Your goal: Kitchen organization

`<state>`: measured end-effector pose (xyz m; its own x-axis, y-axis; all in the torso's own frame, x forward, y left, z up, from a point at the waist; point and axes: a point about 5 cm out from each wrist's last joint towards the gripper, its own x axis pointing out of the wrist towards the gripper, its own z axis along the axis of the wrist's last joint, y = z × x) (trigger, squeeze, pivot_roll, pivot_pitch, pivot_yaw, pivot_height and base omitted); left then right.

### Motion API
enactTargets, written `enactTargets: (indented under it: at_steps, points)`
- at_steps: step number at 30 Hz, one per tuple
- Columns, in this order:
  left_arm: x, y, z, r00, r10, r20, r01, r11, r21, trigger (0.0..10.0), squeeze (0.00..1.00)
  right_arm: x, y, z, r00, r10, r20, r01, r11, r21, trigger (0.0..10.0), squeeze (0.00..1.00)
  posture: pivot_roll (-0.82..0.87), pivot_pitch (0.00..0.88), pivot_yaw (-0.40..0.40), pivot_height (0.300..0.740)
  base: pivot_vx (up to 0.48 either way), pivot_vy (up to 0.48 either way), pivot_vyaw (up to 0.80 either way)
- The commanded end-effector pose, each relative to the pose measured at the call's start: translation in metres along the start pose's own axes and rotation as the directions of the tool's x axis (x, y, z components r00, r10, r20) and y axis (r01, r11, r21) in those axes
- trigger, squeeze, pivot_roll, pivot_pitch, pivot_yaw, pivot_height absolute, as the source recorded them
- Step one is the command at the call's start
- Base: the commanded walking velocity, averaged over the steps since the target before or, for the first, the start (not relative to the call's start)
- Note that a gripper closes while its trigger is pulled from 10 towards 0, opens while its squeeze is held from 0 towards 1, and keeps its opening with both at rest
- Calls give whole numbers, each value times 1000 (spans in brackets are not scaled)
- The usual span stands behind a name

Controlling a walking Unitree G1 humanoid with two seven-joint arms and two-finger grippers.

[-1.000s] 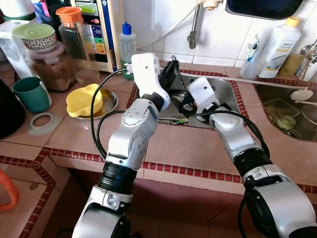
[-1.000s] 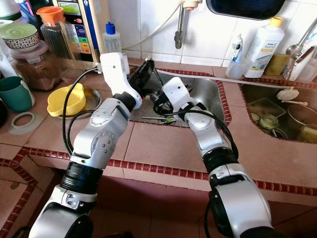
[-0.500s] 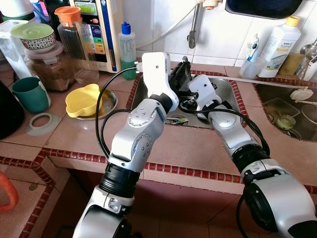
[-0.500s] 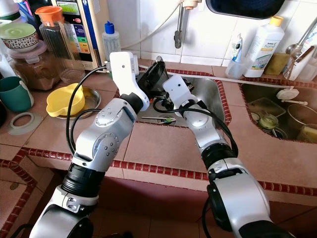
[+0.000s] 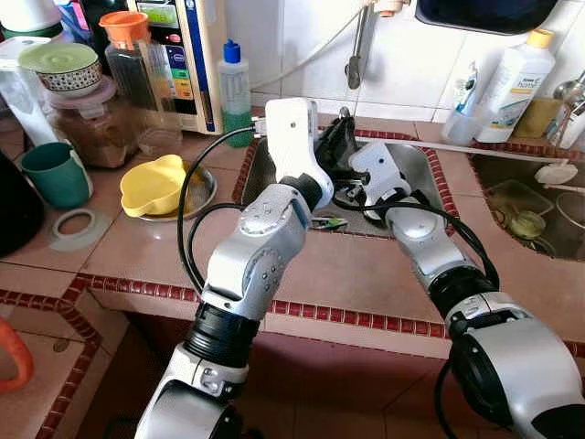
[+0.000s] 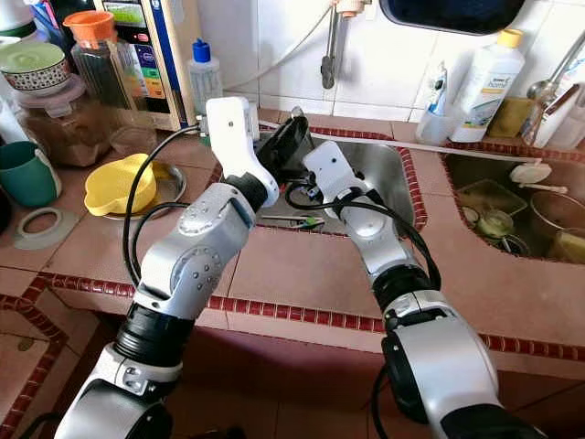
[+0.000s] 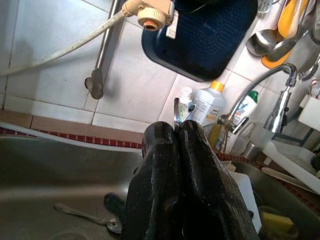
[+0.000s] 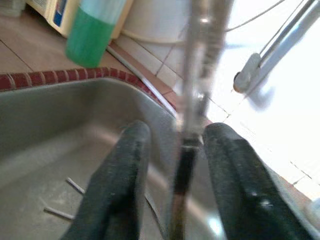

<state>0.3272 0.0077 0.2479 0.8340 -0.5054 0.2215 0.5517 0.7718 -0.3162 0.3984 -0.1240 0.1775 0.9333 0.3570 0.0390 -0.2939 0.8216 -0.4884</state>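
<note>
The left hand (image 7: 176, 135) is squeezing a thin metal utensil (image 7: 176, 111) standing upright; the right hand (image 8: 177, 150) is waiting spread around its lower end.

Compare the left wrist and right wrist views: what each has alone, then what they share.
Left wrist: left end effector shut on a thin metal utensil, curved chrome faucet, white orange-capped bottle. Right wrist: right end effector open around a slim blurred rod, green plastic bottle. Shared: stainless steel sink, white wall tiles.
</note>
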Motion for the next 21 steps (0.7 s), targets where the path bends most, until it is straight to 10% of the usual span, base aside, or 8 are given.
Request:
enactTargets:
  at_steps: [1,14,16,17,21]
  points:
    - [0,-31,-11,999,-52,-3,51,989,-136,10000,0,2,-8,5,1000,-23,15,23,1000,-17,0,0,23,49,-17,740,0,0,0]
    - [-7,-32,-18,996,-75,-39,68,984,-163,10000,0,1,-9,3,999,-41,5,41,999,-16,0,0,30,49,-14,740,0,0,0]
    - [-7,-33,-17,996,-85,-38,77,982,-171,10000,200,1,-9,3,999,-43,5,43,999,-15,0,0,30,49,-12,740,0,0,0]
    - [-7,-33,-17,995,-88,-37,81,982,-173,10000,1000,1,-9,3,999,-44,6,44,999,-15,0,0,30,49,-11,740,0,0,0]
    - [-9,-33,-18,994,-101,-39,91,978,-188,10000,1000,1,-10,3,999,-51,7,51,999,-14,0,0,29,48,-8,740,0,0,0]
